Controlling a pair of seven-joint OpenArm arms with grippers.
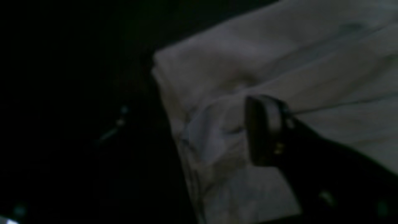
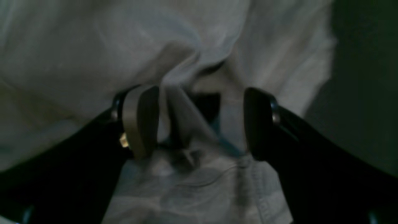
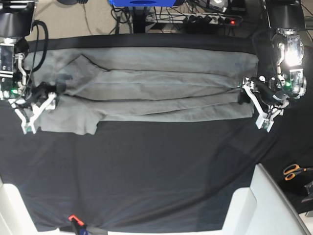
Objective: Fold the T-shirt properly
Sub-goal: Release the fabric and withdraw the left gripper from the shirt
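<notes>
Flanking the unlettered T-shirt (image 3: 161,88), right gripper (image 2: 200,123) and left gripper (image 3: 258,103), both spread wide.

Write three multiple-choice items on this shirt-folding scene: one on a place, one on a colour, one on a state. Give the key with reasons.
1. Where does the T-shirt lie on the black cloth in the base view?
A. along the far edge
B. along the near edge
C. in the middle

2. What colour are the handles of the scissors?
A. blue
B. orange
C. green

3. How do the jaws of the right gripper stand?
A. pressed shut on a fold
B. apart, with a ridge of fabric between them
C. apart over bare cloth

Key:
1 A: the shirt stretches sideways near the top of the base view, with bare black cloth in front of it.
2 B: orange loops show at the right edge of the base view.
3 B: the right wrist view shows both fingers spread, a raised pleat of shirt in the gap.
</notes>
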